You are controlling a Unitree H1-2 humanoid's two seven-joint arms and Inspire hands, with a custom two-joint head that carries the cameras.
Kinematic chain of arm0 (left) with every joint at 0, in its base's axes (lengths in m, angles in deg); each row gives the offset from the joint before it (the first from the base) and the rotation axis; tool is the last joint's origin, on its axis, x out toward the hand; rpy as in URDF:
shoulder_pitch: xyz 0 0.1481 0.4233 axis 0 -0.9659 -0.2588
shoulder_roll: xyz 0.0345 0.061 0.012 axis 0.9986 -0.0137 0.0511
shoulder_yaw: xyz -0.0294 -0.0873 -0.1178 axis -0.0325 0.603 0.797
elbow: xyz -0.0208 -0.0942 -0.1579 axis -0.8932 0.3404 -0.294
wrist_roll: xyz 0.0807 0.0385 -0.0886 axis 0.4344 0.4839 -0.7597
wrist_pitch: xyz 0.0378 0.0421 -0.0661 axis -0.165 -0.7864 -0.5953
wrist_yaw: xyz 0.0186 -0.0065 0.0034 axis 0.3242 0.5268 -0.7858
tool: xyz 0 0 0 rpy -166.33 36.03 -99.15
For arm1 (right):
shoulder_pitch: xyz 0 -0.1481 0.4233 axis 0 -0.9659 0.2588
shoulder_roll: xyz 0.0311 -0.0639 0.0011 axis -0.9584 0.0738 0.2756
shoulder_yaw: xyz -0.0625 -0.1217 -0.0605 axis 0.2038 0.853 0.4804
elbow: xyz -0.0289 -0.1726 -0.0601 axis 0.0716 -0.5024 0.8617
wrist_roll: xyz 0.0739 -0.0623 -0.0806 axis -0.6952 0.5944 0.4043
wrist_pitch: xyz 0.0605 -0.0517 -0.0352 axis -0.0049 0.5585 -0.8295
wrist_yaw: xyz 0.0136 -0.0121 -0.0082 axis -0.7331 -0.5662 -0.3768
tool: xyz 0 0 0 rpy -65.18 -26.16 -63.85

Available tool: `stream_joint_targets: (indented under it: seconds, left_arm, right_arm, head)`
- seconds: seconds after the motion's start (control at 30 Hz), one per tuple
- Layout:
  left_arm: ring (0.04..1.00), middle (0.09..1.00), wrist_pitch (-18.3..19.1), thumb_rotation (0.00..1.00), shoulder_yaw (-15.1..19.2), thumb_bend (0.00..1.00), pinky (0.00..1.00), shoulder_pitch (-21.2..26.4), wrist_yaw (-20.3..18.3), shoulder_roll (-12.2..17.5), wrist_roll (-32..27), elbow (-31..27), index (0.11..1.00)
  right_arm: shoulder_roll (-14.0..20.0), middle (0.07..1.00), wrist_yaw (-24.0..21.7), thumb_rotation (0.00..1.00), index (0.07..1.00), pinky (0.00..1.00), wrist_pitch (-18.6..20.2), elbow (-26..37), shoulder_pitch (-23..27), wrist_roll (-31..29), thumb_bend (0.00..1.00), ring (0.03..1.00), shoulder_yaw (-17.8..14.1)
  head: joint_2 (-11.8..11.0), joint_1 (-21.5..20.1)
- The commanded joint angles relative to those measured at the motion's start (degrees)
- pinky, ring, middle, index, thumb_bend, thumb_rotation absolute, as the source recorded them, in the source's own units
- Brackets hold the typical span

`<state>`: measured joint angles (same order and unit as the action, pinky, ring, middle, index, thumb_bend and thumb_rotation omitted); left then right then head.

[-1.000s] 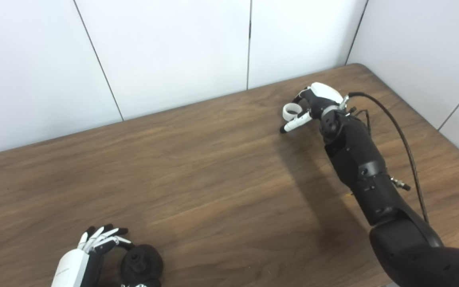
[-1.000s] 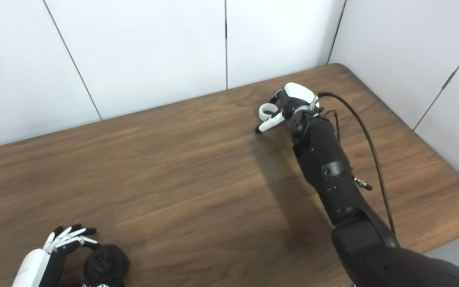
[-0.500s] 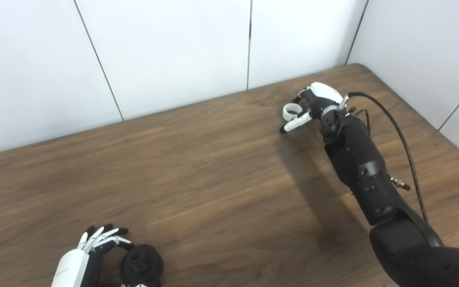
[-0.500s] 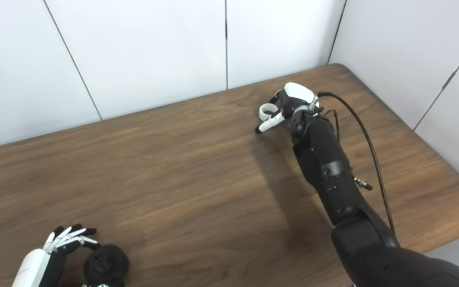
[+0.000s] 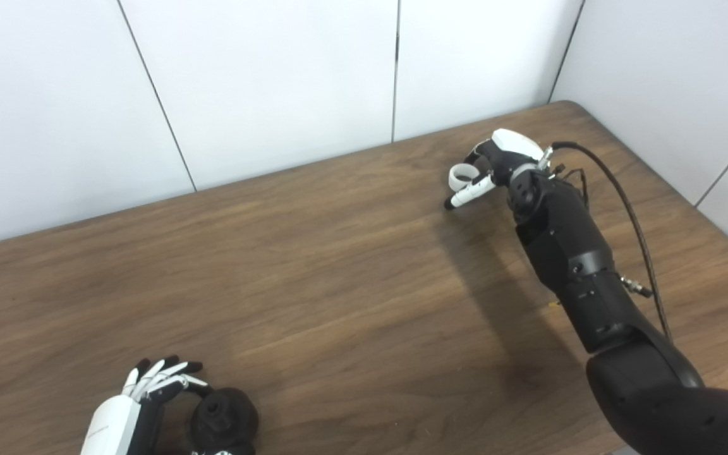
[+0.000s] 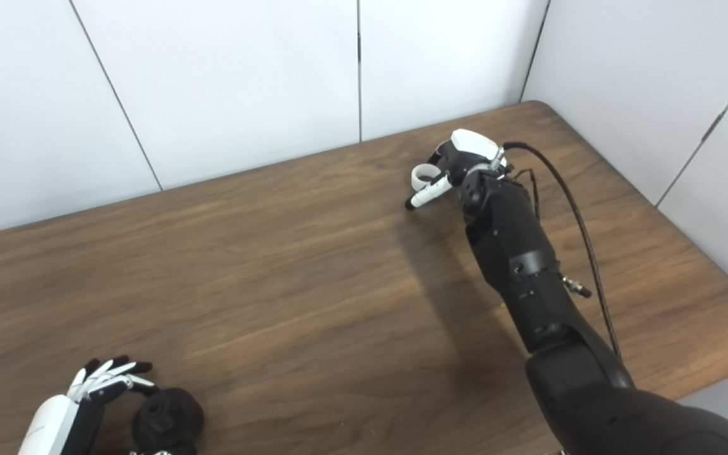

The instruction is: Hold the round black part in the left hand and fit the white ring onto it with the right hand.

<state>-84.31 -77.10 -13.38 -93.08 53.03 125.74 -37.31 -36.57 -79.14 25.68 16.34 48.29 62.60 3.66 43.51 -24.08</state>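
Observation:
The round black part (image 5: 224, 414) is held in my left hand at the front left edge of the table. My left hand (image 5: 149, 395) has its fingers (image 5: 165, 373) spread, with the part between its curled finger and its thumb, which is mostly cut off by the picture's edge. The white ring (image 5: 462, 175) is at the far right of the table. My right hand (image 5: 493, 161) is closed on it, the ring pinched between the curled fingers and the outstretched thumb (image 5: 465, 194). It also shows in the right eye view (image 6: 424, 175).
The brown wooden table (image 5: 339, 284) meets white wall panels at the back and right. A black cable (image 5: 629, 215) loops from my right wrist along the forearm. The table's right edge and rounded far corner lie close to the right arm.
My right wrist and forearm have shifted slightly up with the ring in the fingers. The left hand and the black part have not moved.

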Motion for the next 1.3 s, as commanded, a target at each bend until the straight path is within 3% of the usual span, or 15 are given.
stream_joint_targets:
  seconds: [0.0,0.4,1.27]
  left_arm:
    - [0.910,0.801,-0.87,0.06,0.51,0.52,1.00,0.44,0.55,0.26,0.37,-2.02,0.487]
    - [0.905,0.798,-0.98,0.06,0.48,0.52,1.00,0.70,0.56,0.25,0.48,-1.78,0.486]
    - [0.906,0.799,-0.79,0.06,0.50,0.52,1.00,0.53,0.27,0.18,0.32,-2.07,0.486]
  right_arm:
    - [1.81,0.949,0.42,0.34,0.704,1.00,0.04,1.43,3.33,0.55,0.81,1.000,-0.29]
    - [1.92,0.944,-0.64,0.34,0.704,1.00,0.04,1.81,3.57,1.24,0.81,1.000,-0.26]
    - [2.57,0.933,2.98,0.30,0.683,0.99,0.04,1.43,2.83,-0.88,0.82,0.997,0.44]
  head:
    - [0.01,-0.07]
    - [-0.02,0.03]
    - [0.12,0.11]
